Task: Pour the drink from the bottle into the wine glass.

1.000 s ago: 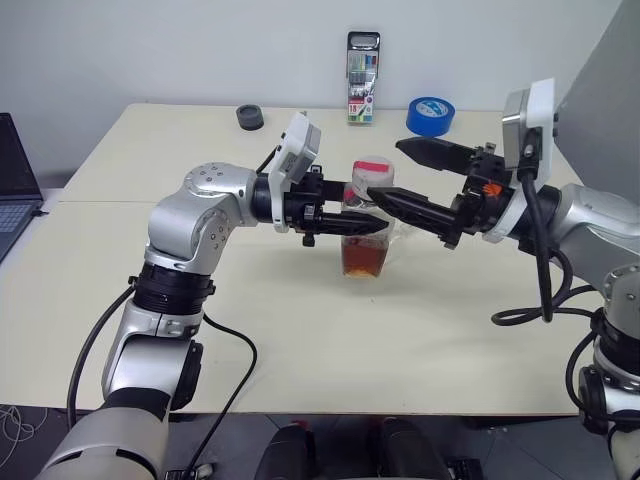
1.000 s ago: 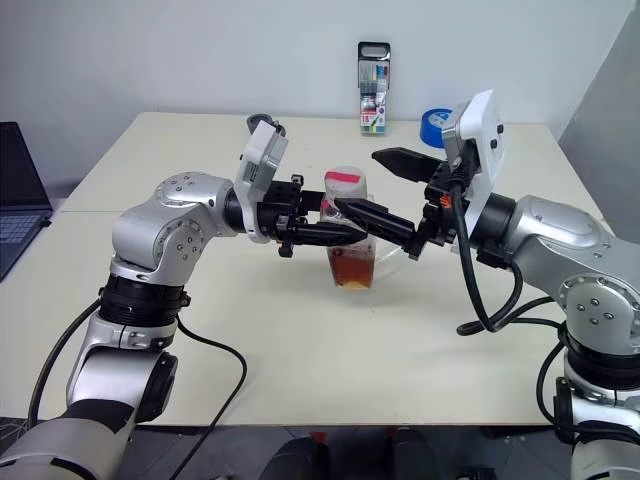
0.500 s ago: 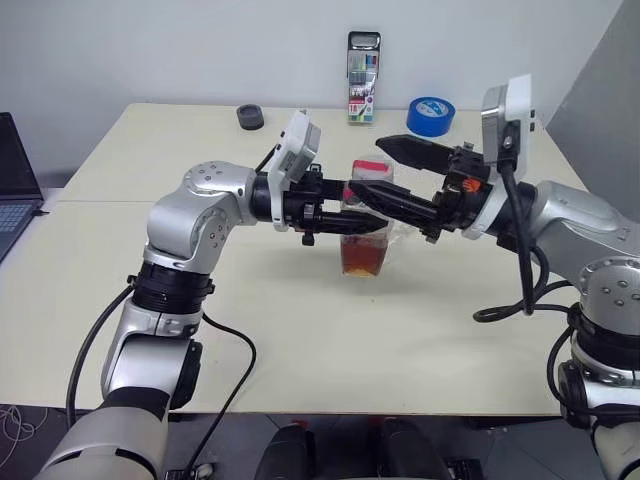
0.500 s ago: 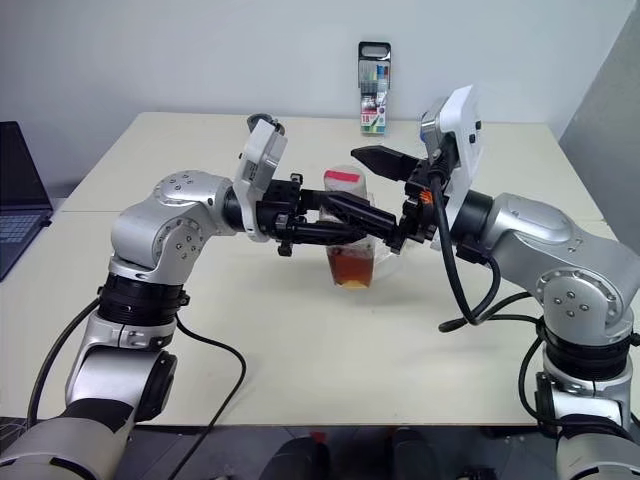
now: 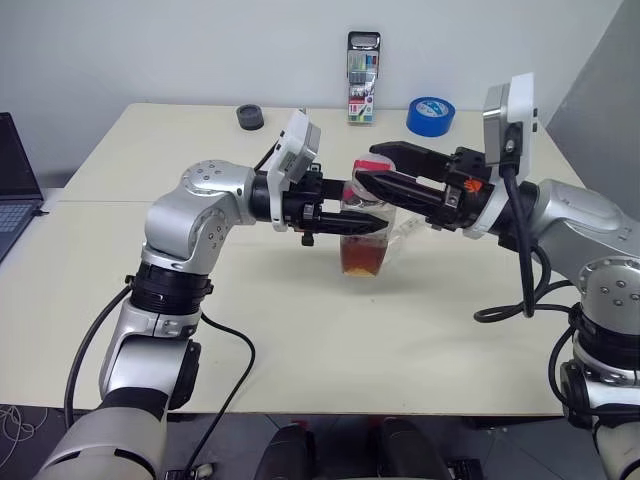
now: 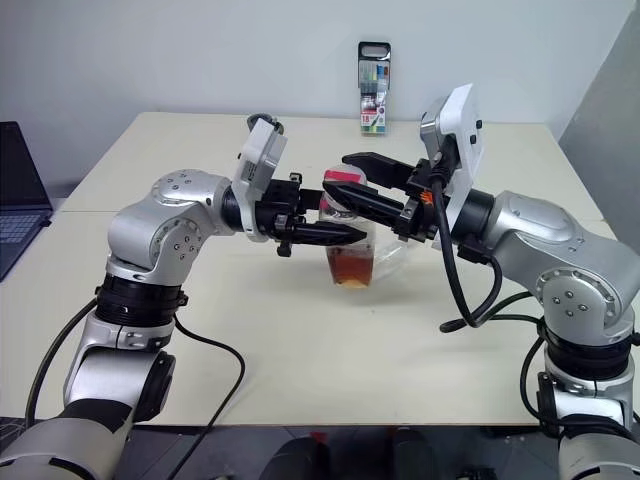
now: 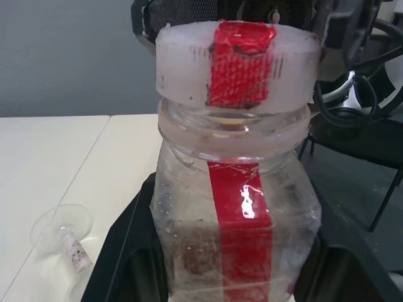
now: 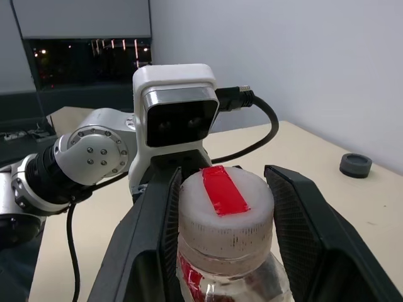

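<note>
I see the left gripper (image 5: 362,222) clamped on the bottle (image 5: 366,240), which stands upright over the middle of the table (image 5: 300,330) — the tea-coloured drink (image 5: 364,258) fills its lower part. My right gripper (image 8: 220,207) brackets the cap (image 8: 225,211), its fingers closed on it. The wine glass (image 7: 66,239) lies tipped on the table just behind the bottle.
</note>
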Robot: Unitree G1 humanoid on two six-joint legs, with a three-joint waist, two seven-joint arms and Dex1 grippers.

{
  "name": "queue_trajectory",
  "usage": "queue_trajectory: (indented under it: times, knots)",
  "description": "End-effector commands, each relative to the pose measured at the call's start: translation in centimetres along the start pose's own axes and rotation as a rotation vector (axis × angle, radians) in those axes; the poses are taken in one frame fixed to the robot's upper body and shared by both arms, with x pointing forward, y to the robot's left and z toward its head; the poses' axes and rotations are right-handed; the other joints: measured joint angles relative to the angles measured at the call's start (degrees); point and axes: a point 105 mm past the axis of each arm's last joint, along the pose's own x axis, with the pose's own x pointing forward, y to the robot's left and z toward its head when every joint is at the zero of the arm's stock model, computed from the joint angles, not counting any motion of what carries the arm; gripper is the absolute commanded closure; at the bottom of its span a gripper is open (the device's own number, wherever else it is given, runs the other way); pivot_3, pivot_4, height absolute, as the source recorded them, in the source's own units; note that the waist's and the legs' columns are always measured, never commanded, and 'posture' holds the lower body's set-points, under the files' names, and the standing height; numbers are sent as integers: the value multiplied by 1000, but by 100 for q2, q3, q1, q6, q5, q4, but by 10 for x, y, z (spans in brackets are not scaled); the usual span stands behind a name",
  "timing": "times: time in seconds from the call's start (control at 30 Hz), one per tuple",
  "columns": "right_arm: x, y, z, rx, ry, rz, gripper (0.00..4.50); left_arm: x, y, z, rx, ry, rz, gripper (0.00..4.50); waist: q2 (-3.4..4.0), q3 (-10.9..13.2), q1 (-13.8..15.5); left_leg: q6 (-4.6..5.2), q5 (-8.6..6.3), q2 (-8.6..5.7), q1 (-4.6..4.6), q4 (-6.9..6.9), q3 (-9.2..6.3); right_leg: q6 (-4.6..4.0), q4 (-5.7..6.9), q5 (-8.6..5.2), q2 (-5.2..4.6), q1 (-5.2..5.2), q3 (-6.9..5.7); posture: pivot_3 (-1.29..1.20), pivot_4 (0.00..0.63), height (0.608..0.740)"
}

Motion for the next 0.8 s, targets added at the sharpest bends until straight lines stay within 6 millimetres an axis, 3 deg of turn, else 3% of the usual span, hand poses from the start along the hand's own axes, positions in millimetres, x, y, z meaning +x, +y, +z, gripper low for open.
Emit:
queue_trajectory:
  times: [0.03, 0.3, 0.57, 0.8]
  knots:
    - [-5, -4, 24, -62, -47, -12, 2747, -1, -5, 12, 53, -20, -18, 2568, 0, 0, 0, 0, 0, 0, 0, 0, 0, 0, 0, 0, 0, 0, 0, 0, 150, 740]
    - [-10, -8, 38, -192, -36, -55, 2747, 0, -7, 11, 45, -24, -20, 2568, 0, 0, 1, 0, 0, 0, -1, 0, 0, 0, -1, 0, 0, 0, 0, 0, 150, 740]
    - [-20, -19, 39, 48, -93, -122, 2747, 3, -5, 11, 43, -30, -34, 2568, 0, 0, 0, 0, 0, 1, -1, 0, 0, 0, 0, 0, -1, 0, 1, 0, 150, 740]
    - [-17, -10, 36, -178, -1, -125, 2747, 3, -5, 11, 41, -32, -36, 2568, 1, 1, 3, 1, -1, 0, -2, 0, 0, 0, -4, 0, -1, 1, 0, 0, 150, 740]
